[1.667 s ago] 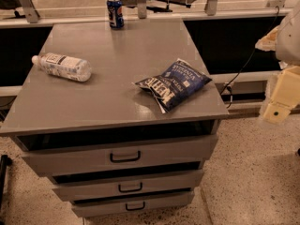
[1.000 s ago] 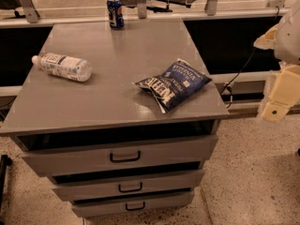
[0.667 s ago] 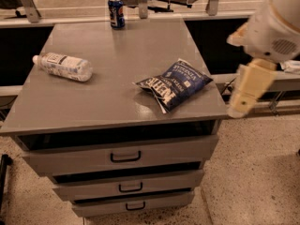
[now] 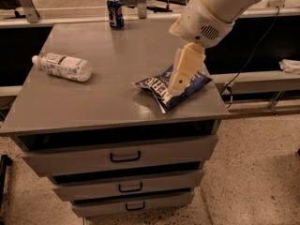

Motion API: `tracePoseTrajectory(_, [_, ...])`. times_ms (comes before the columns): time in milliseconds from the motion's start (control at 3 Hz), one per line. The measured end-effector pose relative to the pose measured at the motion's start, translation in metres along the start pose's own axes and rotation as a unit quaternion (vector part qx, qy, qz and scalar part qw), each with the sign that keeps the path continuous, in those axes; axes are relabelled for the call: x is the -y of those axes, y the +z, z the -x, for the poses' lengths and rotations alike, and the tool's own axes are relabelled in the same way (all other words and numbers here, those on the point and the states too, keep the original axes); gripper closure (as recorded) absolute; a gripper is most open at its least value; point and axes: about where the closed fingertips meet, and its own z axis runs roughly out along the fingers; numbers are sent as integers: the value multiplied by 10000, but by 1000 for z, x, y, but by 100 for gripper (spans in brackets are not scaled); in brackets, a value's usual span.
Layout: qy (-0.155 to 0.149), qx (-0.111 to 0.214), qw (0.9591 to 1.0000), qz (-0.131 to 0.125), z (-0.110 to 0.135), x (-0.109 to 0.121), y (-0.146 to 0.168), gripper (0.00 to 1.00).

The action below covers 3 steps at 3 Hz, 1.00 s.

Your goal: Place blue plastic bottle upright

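Observation:
The blue plastic bottle (image 4: pixel 62 66) is a clear bottle with a white cap and a white-bluish label. It lies on its side near the left edge of the grey cabinet top (image 4: pixel 108 93), cap pointing left. My gripper (image 4: pixel 180 78) hangs from the white arm over the right part of the top, above the blue chip bag (image 4: pixel 176 87) and far to the right of the bottle. It holds nothing.
A short blue soda can (image 4: pixel 115 12) stands upright at the back edge of the top. The cabinet has three drawers (image 4: pixel 125 157) below. A black cable (image 4: pixel 248 62) runs down to the right of the cabinet.
My arm has swung in from the right edge of the view to over the chip bag. The bottle, can and bag have not moved.

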Motion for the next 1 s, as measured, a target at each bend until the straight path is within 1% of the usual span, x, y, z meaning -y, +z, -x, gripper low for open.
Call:
tracePoseTrajectory(333, [-5, 25, 10000, 1, 0, 1, 0, 0])
tracePoseTrajectory(667, [-25, 131, 9999, 6, 0, 3, -2, 0])
tracePoseTrajectory(1000, [-137, 714, 9973, 121, 49, 17, 27, 0])
